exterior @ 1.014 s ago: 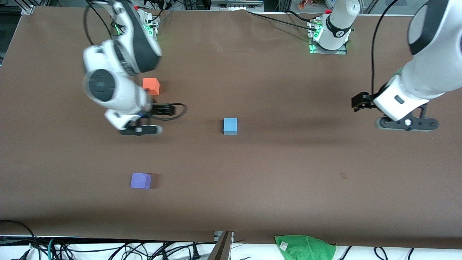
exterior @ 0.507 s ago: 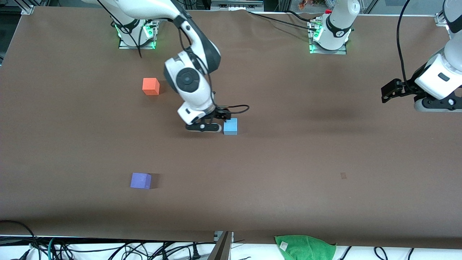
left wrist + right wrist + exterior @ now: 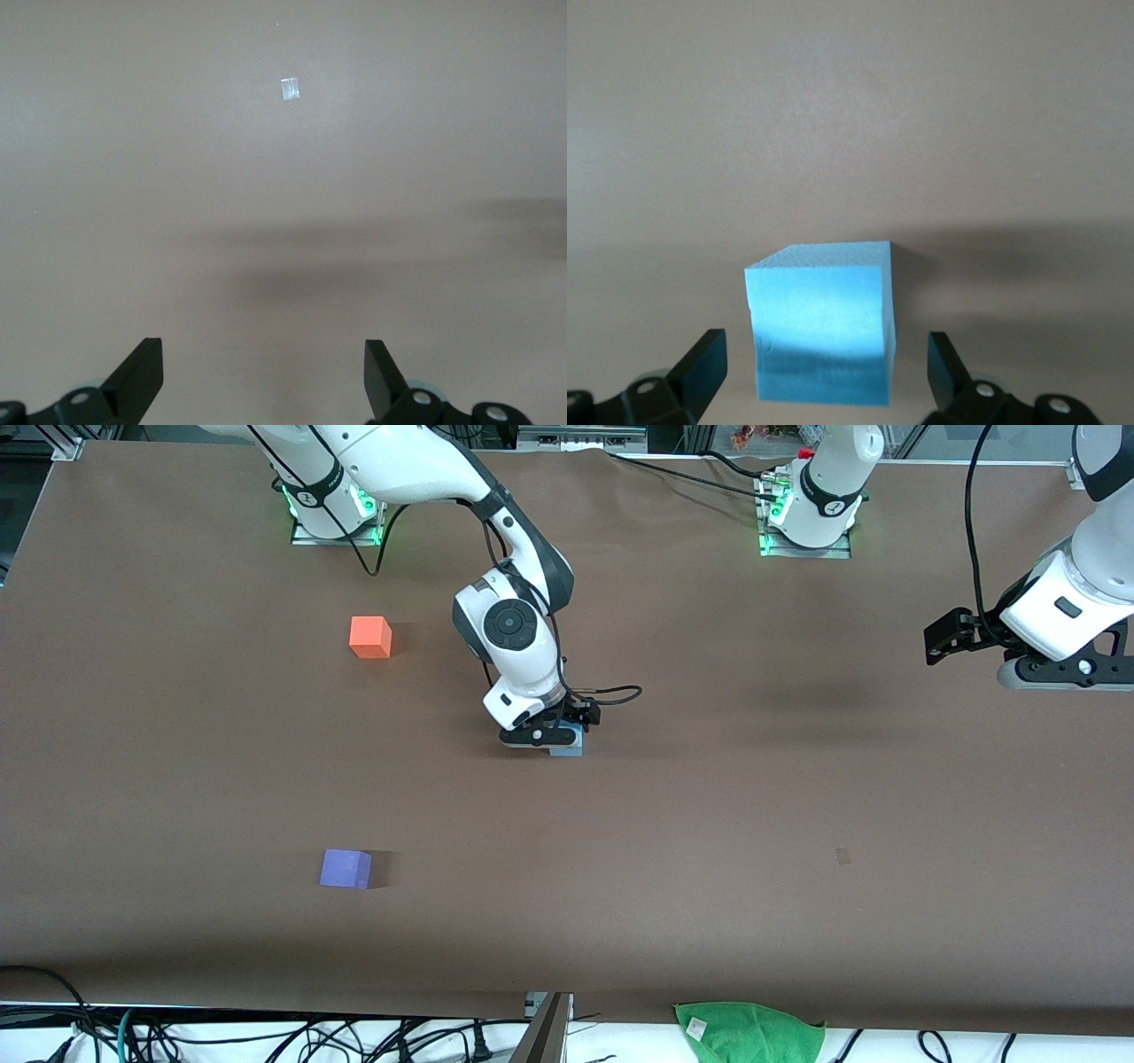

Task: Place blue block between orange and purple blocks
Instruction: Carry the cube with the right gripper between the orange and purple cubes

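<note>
Blue block (image 3: 568, 746) sits mid-counter (image 3: 709, 824), farther from the camera than purple (image 3: 345, 868), nearer than orange (image 3: 370, 637). Right hand (image 3: 542, 737) is right over it; left hand (image 3: 1054, 676) waits at its own end.

Left wrist: fingers apart over bare counter.

Right wrist: fingers (image 3: 700, 367) apart, straddling the block (image 3: 819, 319). It looks a bit twisted, so closing could pinch corners and let it slip.
</note>
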